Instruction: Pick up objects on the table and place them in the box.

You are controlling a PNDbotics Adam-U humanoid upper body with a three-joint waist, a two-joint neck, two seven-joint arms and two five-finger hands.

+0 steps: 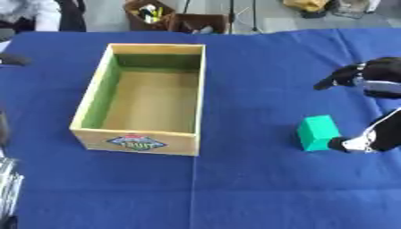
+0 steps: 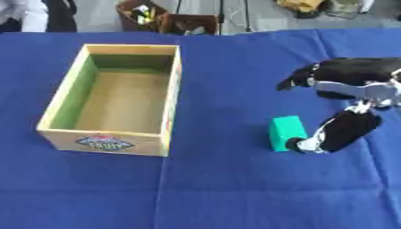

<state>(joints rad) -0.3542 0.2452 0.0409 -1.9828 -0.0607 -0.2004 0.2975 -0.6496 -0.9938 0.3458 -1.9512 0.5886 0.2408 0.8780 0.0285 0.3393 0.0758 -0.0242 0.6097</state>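
Box (image 1: 139, 142) holds nothing. Green block (image 2: 287, 132) sits right of box, my right hand (image 2: 341, 129) spread around it, a fingertip touching its right side.

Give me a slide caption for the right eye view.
Right robot hand reaches a green block beside an empty wooden box.

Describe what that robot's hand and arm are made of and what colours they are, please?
The right hand shows, at the right side. It is mostly glossy black, with rounded, bulky shells. One finger by the green block ends in a black tip with a silver-white section just behind it. A silver-grey joint sits between the black parts. No cables or markings can be made out.
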